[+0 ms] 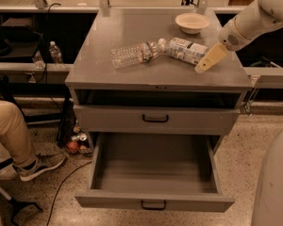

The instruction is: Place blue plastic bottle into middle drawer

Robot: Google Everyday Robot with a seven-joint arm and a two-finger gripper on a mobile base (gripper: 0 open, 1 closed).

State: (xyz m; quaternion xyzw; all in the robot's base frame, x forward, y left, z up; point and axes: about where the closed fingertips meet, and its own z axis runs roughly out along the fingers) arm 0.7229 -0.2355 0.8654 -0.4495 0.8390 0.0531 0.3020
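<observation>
The blue plastic bottle [187, 50] lies on its side on the grey cabinet top [122, 74], white cap pointing left, its white label facing up. My gripper [206, 61] hangs just right of the bottle's base, its tan fingers pointing down-left, close beside the bottle. The middle drawer [154, 201] is pulled wide open at the bottom of the cabinet, with nothing in its tray and a black handle on its front.
A clear ribbed water bottle [134, 53] lies left of the blue one, cap to cap. A white bowl [192, 22] stands at the back right. The drawer above [155, 118] is closed. A seated person's leg and shoe [23, 149] are at the left.
</observation>
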